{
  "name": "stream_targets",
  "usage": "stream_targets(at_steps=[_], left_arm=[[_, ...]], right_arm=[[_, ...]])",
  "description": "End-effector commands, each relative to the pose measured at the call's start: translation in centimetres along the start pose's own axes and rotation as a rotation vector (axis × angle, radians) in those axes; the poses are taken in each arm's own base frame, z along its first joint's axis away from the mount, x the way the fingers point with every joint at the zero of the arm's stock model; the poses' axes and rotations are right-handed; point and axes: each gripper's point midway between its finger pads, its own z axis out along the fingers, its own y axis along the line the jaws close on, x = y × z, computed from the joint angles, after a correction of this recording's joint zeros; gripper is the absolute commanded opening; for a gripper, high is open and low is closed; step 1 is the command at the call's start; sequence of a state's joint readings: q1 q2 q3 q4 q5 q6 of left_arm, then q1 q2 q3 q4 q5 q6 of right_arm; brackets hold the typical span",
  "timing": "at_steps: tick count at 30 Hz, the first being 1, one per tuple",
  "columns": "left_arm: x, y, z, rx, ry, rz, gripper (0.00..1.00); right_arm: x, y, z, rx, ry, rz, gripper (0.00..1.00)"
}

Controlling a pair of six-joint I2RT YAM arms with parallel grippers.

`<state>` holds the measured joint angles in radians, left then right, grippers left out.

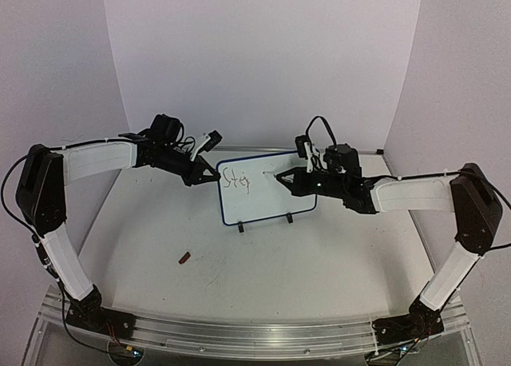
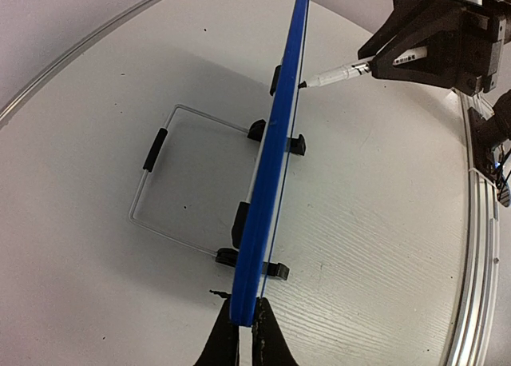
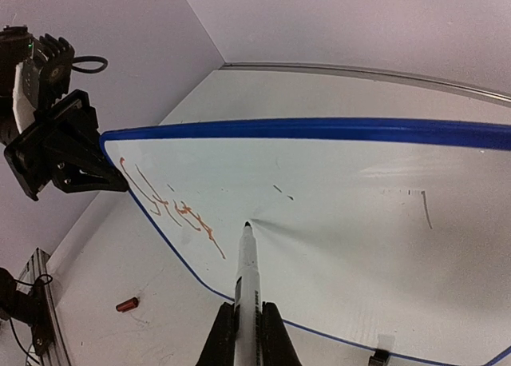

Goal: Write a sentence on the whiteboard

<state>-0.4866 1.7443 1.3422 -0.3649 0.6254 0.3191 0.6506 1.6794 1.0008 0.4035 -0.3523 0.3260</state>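
The whiteboard (image 1: 267, 196) stands upright on two black feet and has a blue frame. Orange handwriting, the sentence (image 1: 235, 180), reads roughly "Sty" at its upper left. My left gripper (image 1: 209, 174) is shut on the board's left edge. In the left wrist view the board (image 2: 275, 166) is edge-on between my fingers (image 2: 245, 328). My right gripper (image 1: 297, 179) is shut on a white marker (image 3: 246, 270). The marker's tip meets the board face (image 3: 359, 190) just right of the writing (image 3: 172, 206). The right gripper (image 3: 247, 334) shows at the bottom of its wrist view.
A small red marker cap (image 1: 185, 258) lies on the table in front of the board, also in the right wrist view (image 3: 127, 304). A wire stand (image 2: 152, 190) props the board from behind. Metal rails run along the table's edges.
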Motion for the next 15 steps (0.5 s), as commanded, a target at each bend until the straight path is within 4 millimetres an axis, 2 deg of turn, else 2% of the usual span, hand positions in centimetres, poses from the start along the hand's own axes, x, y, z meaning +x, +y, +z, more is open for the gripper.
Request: stream_targets(at_steps=[1,8,15], left_arm=[[2.9,0.1,1.4,-0.006,0.11,-0.015,0.0],[3.0,0.1,1.4,-0.008,0.111,-0.015,0.0],[2.9,0.1,1.3,-0.008,0.111,-0.014,0.0]], right_arm=[[-2.2,0.3,0.7,-0.004,-0.062,-0.011,0.0],[-2.2,-0.4,0.8,0.036,-0.075,0.01,0.0],[-3.0,-1.6,-0.7,0.115,-0.143,0.033,0.0]])
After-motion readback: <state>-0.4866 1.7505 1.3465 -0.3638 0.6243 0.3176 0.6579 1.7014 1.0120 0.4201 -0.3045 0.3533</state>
